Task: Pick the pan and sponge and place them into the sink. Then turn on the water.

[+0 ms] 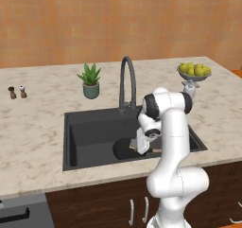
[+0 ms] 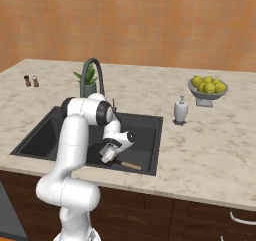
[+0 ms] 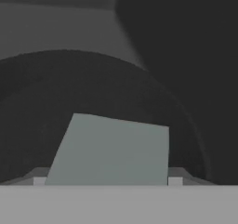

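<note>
your sink [image 1: 85, 127] holds the black pan [image 1: 124, 149], its tan handle end [image 2: 131, 165] lying on the basin floor. the sponge [image 3: 111, 151], grey-green face up, sits over the pan between the claw [image 3: 107, 181] tips, whose jaws stand wide; you cannot tell if they pinch it. the arm bends down into the basin.

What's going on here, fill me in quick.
A white Franka arm has its gripper down inside the black sink. The black frying pan already lies in the basin, its wooden handle end toward the front right. In the hand view the grey-topped sponge sits between the wide-set fingers, right over the pan; whether it is held or already let go is not clear. No water runs from the gooseneck faucet, so turning it on is still to do.
</note>
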